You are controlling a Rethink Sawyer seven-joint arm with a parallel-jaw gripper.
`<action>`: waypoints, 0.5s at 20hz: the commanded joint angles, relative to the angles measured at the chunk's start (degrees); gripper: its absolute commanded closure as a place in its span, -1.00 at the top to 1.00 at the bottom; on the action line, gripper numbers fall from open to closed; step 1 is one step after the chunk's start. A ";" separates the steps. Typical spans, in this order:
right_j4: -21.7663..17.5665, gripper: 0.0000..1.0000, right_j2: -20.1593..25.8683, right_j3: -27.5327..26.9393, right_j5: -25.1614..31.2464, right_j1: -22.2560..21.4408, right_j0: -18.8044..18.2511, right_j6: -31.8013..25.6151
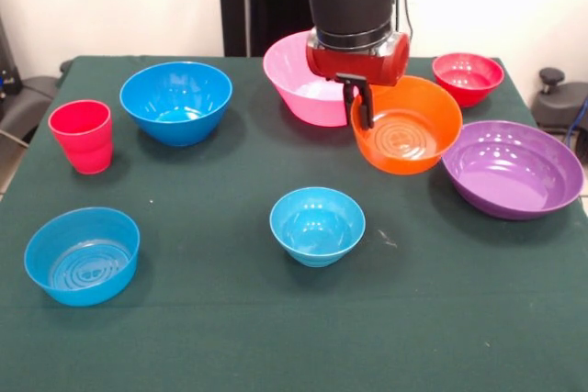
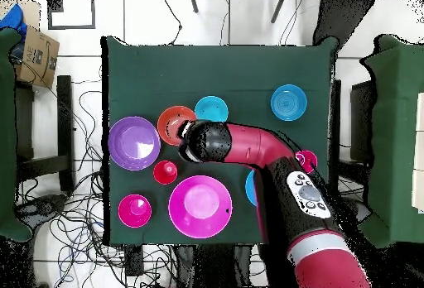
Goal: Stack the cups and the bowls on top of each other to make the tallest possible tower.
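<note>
Gripper (image 1: pixel 362 103) clamped on near-side rim of orange bowl (image 1: pixel 409 130); bowl tilted, apparently lifted. It sits between pink bowl (image 1: pixel 303 80) and purple bowl (image 1: pixel 513 167). Judged light, stiff, glossy, likely slippery; thin rim is the only hold.

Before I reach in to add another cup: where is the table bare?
Bare cloth runs along the near edge, below the small light-blue bowl and beside the small blue bowl. It is crowded around the gripper, among the orange bowl, pink bowl and purple bowl.
</note>
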 commanded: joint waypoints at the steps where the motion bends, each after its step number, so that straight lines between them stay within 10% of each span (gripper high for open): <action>1: -5.97 -1.00 0.99 -3.69 -4.30 4.70 -1.52 -3.45; 10: -9.88 -1.00 -0.52 -6.12 -4.86 6.29 -2.72 -3.24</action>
